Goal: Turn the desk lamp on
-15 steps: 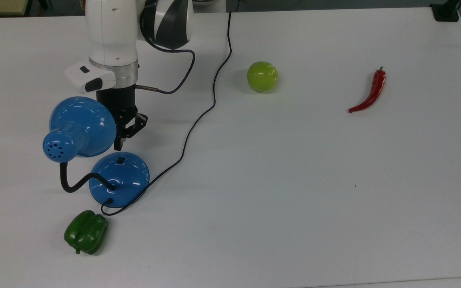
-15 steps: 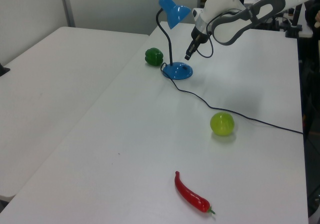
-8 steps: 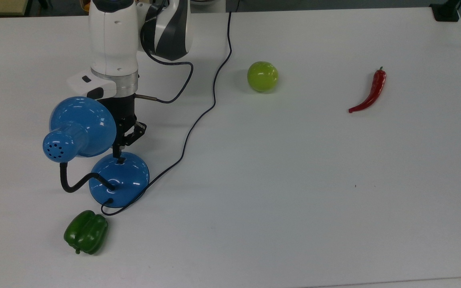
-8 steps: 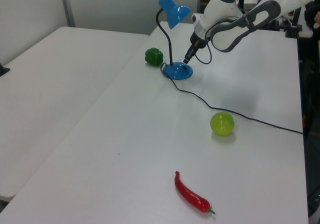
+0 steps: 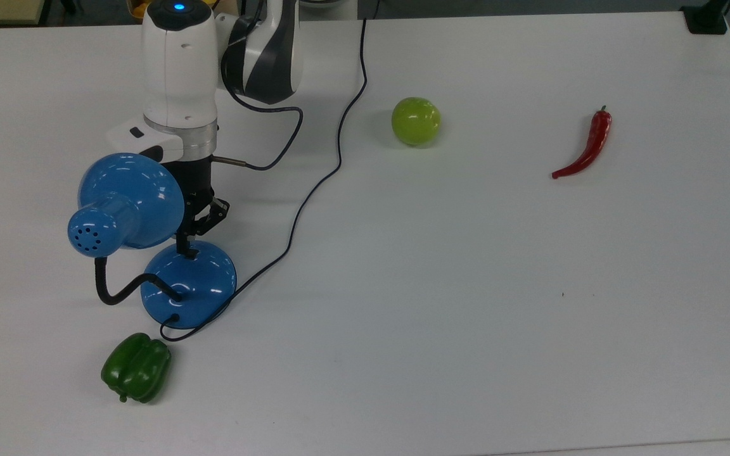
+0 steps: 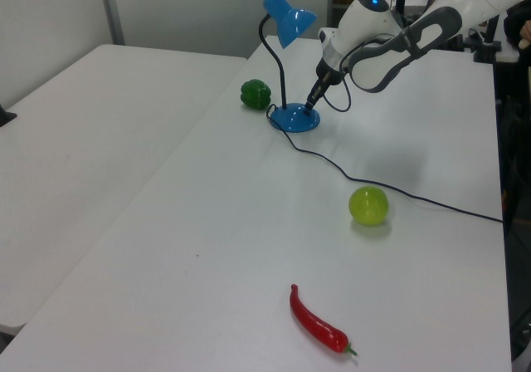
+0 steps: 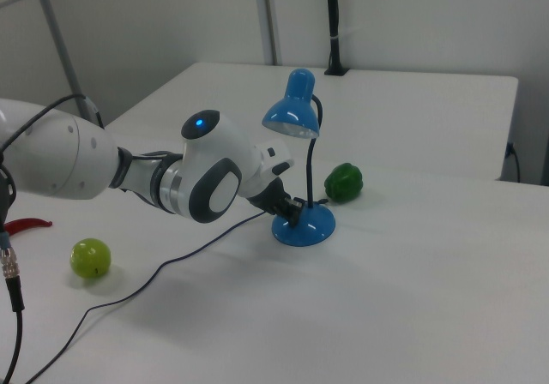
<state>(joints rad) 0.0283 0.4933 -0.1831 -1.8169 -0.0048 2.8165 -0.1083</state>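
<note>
The desk lamp (image 5: 188, 283), glossy blue with a cone shade on a black gooseneck, stands on the white surface (image 5: 466, 285) toward the top view's left. The tool (image 5: 185, 248), fingers drawn narrow, tip touches the domed base at its switch.

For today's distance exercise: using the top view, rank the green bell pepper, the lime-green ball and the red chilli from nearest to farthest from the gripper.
Measured from the gripper:
1. Green bell pepper, below, beyond the lamp base.
2. Lime-green ball, up to the top view's right.
3. Red chilli, far at the top view's right.

Glossy blue desk lamp (image 5: 130, 202), matt white table (image 5: 466, 285).
</note>
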